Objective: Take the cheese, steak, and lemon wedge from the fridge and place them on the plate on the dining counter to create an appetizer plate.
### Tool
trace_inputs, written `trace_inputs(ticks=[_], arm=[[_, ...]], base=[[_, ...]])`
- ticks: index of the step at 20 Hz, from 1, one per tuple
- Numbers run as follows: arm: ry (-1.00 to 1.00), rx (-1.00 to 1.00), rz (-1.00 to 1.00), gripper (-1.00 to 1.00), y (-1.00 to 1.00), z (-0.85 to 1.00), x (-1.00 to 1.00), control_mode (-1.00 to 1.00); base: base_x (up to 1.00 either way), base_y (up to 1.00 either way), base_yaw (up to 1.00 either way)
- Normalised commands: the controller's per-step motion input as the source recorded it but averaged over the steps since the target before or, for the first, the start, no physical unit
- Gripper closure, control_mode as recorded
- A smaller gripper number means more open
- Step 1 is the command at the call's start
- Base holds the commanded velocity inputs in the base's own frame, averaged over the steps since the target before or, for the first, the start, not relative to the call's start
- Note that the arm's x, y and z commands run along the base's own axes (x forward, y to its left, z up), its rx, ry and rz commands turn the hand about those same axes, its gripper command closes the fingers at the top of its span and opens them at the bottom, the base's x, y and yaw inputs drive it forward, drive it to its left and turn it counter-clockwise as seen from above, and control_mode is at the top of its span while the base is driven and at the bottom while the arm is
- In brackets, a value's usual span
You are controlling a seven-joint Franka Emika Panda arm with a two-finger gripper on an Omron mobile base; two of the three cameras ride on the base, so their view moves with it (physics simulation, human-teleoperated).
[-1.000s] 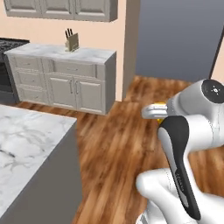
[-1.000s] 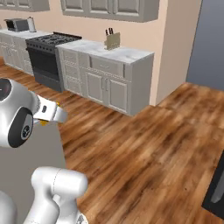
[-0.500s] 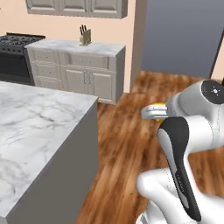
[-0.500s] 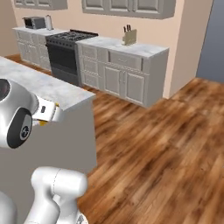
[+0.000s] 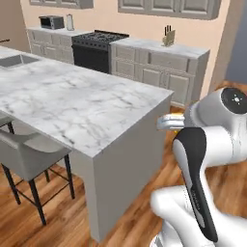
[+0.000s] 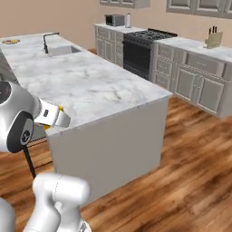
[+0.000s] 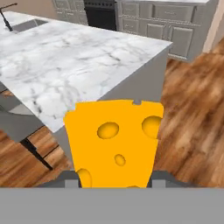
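My gripper (image 7: 116,181) is shut on the cheese (image 7: 116,140), an orange-yellow wedge with holes that stands up between the dark fingertips (image 7: 72,179). The hand hangs just off the near corner of the dining counter (image 5: 72,101), a long white marble top with grey veins. From the sides the gripper (image 5: 166,123) (image 6: 56,118) shows a sliver of orange cheese (image 6: 60,108) in its jaws. A small round plate (image 6: 10,41) lies at the counter's (image 6: 81,77) far left end. The fridge, steak and lemon wedge are out of view.
A grey stool (image 5: 29,159) stands against the island's near side. An inset sink (image 6: 63,50) with a black faucet (image 6: 47,38) lies in the island top. A black stove (image 5: 96,48), grey cabinets and a knife block (image 5: 168,36) line the back wall. Wood floor (image 6: 195,149) lies open to the right.
The base has turned and driven, so both base views have swung: the marble island now spreads across them with its sink and far end. The cheese stays in the gripper.
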Motion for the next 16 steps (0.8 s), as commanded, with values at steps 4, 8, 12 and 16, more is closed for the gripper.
trace_inputs(ticks=[4, 8, 12, 16], arm=[[0.0, 0.0, 0.0, 1.0, 0.0, 0.0, 0.0, 1.0], [0.0, 0.0, 0.0, 1.0, 0.0, 0.0, 0.0, 1.0], [0.0, 0.0, 0.0, 1.0, 0.0, 0.0, 0.0, 1.0], [0.0, 0.0, 0.0, 1.0, 0.0, 0.0, 0.0, 1.0]], base=[[-0.43, 0.64, 0.82], [-0.4, 0.91, 0.77], [-0.19, 1.0, 0.71], [0.19, 0.95, 0.61]])
